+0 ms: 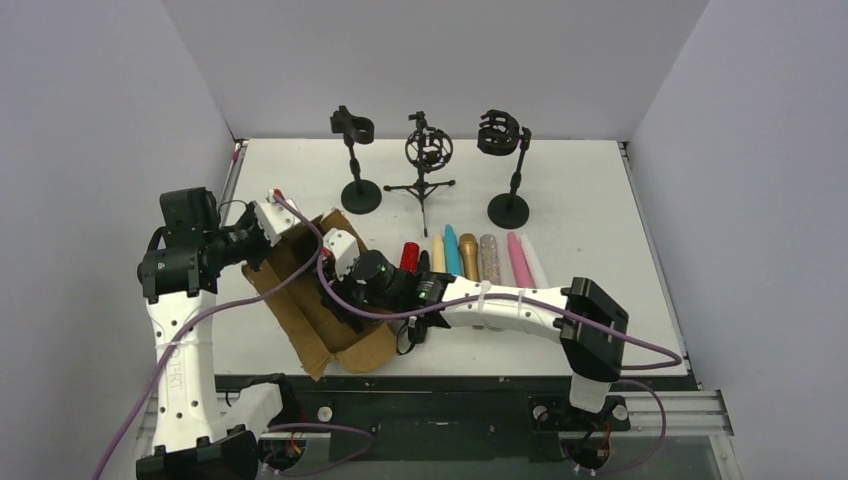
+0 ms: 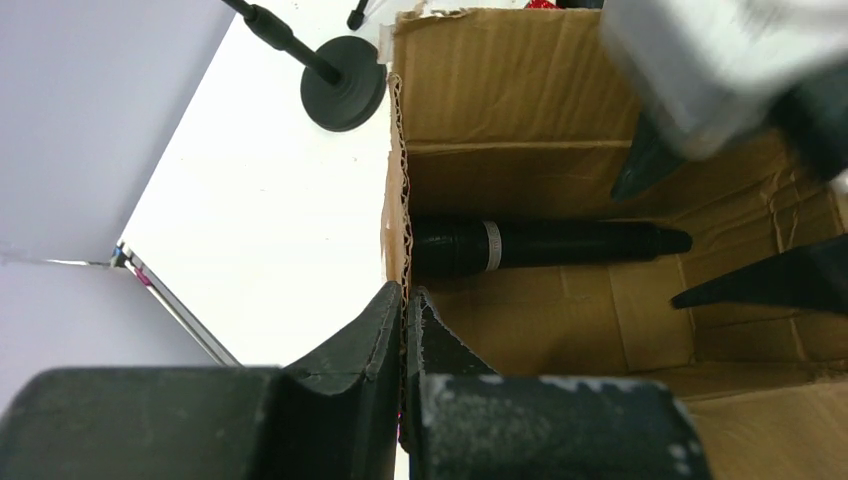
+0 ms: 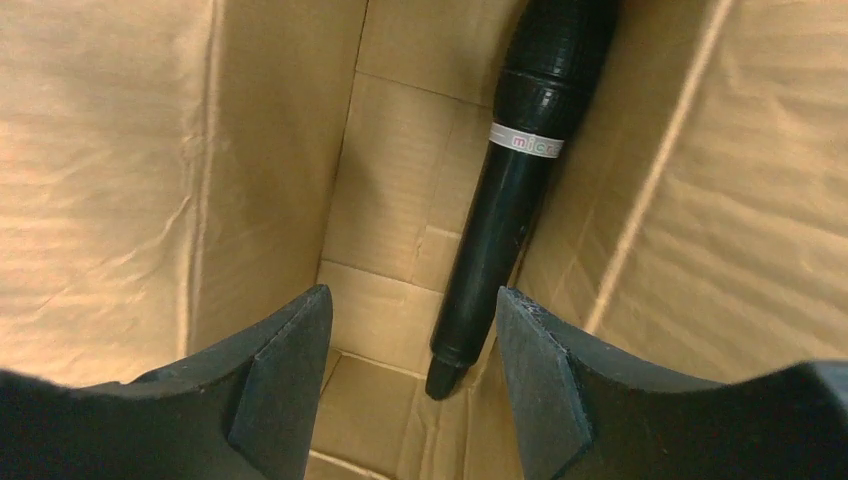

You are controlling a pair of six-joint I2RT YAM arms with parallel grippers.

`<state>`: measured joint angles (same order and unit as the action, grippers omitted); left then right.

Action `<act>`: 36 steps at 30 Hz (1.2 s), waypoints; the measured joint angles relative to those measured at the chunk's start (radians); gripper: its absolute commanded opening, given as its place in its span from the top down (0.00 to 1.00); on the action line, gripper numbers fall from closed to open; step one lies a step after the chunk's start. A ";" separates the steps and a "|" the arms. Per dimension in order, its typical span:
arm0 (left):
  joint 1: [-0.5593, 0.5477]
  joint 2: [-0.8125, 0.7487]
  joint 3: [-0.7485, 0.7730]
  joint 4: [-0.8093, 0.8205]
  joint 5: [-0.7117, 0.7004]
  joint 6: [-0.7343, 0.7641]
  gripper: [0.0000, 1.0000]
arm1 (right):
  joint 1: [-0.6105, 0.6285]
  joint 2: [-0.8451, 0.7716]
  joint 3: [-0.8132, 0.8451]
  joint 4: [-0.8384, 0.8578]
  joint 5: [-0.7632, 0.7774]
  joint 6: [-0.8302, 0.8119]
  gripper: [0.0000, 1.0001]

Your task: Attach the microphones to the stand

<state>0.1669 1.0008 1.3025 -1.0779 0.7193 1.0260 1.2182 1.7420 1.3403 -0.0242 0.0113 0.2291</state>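
My left gripper (image 2: 405, 320) is pinched tight on the side wall of the cardboard box (image 2: 500, 90), and my right gripper (image 3: 412, 330) hangs half open inside it, holding nothing. The black microphone (image 3: 510, 200) lies flat on the box floor at 1 o'clock from my right fingers, not touching them. The other microphones (image 1: 469, 256) are lined up at 3 o'clock from the box, with the stands (image 1: 361, 196) at 12.

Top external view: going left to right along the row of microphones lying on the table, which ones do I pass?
red microphone → black microphone → cream microphone → teal microphone → gold microphone → glittery silver microphone → pink microphone → white microphone
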 measured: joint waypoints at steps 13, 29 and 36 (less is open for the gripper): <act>0.012 0.051 0.105 -0.025 0.047 -0.110 1.00 | 0.000 0.205 0.096 0.035 0.003 -0.046 0.43; 0.012 0.097 0.151 -0.172 0.009 -0.092 1.00 | -0.020 0.348 0.188 0.107 0.161 -0.093 0.46; 0.017 0.122 0.143 -0.207 0.005 -0.019 1.00 | -0.034 0.421 0.220 0.154 0.127 -0.093 0.48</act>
<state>0.1841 1.1225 1.4460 -1.2846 0.7242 1.0069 1.1839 2.1632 1.5600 0.1303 0.1379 0.1364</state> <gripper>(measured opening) 0.007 0.534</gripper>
